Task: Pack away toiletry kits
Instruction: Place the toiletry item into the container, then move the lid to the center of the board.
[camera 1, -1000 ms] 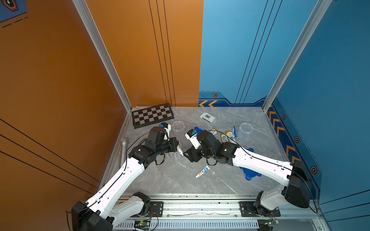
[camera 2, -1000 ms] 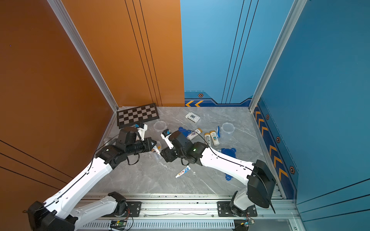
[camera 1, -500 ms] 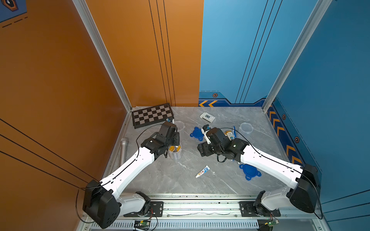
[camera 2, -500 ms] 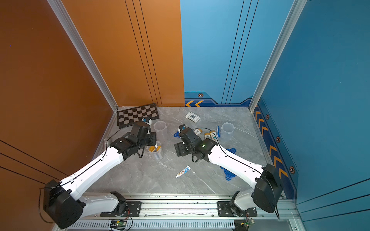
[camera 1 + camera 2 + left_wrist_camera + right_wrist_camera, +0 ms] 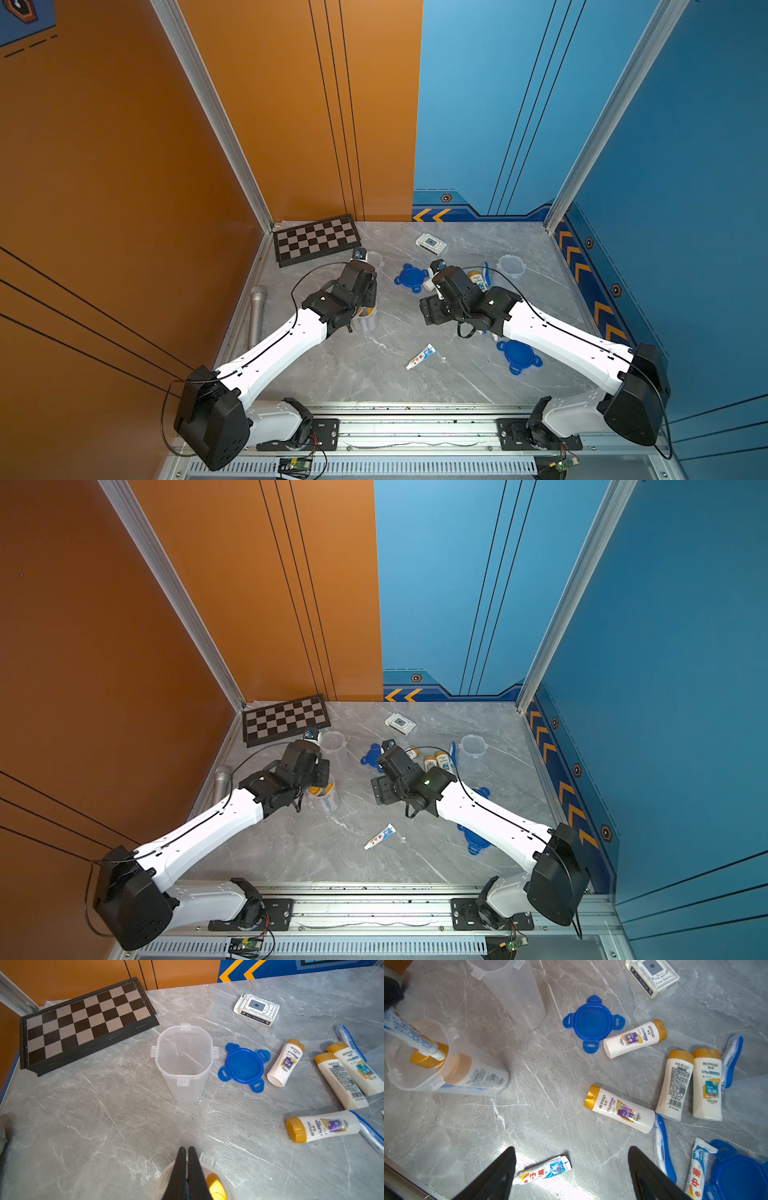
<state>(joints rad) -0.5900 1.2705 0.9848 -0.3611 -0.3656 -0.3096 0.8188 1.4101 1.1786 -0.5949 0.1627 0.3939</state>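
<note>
Swinging apart: my left gripper (image 5: 185, 1149), clamped on the toothpaste tube (image 5: 411, 1034), dips it into the cup (image 5: 436, 1084) on the surface's (image 5: 374, 382) left half; my right gripper (image 5: 572, 1148) has backed off, jaws apart. A lid (image 5: 592, 1022) next, probably.

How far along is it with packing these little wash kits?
Early on. Done: one cup holds two gold-capped bottles, a toothpaste tube poking out beside the shut left gripper. In hand: nothing I can confirm; the right gripper hangs open near a loose tube. Left: four loose bottles, two toothbrushes, two tubes, two empty cups, and no blue lid is on yet.
</note>
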